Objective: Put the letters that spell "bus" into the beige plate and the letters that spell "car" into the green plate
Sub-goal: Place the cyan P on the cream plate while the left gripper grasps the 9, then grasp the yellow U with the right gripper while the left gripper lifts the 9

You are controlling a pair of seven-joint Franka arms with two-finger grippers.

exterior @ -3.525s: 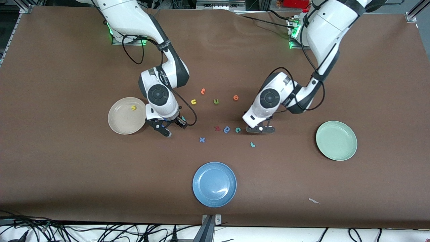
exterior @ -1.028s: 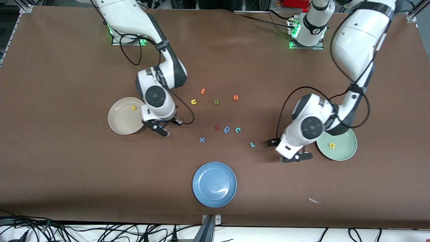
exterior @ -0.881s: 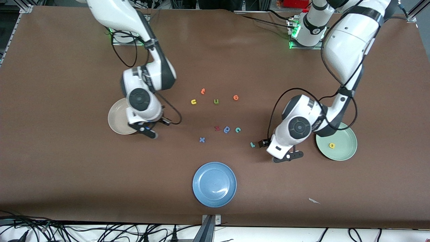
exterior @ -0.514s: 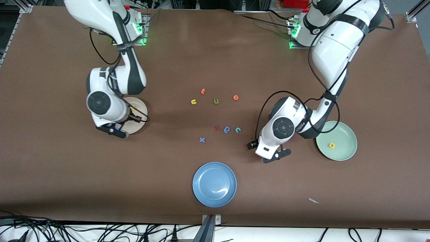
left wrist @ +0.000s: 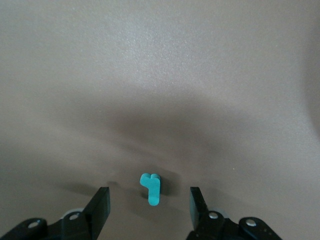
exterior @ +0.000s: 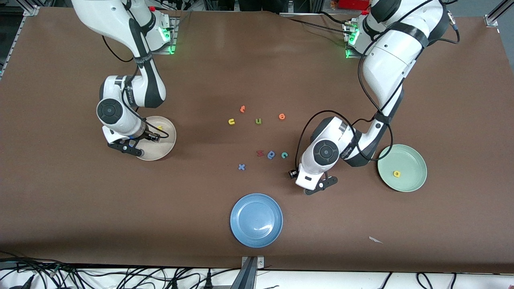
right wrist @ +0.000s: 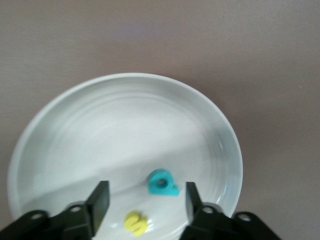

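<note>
In right wrist view, teal "b" point(right wrist: 162, 183) unhidden.

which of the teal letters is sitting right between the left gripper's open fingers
The teal r, lying on the bare table between the left gripper fingers. The teal c lies uncovered beside the blue letter; the teal b is in the beige plate.

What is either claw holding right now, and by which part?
Nothing. The left claw straddles the teal r on the table without touching it; the right claw is open above the teal b in the beige plate.
</note>
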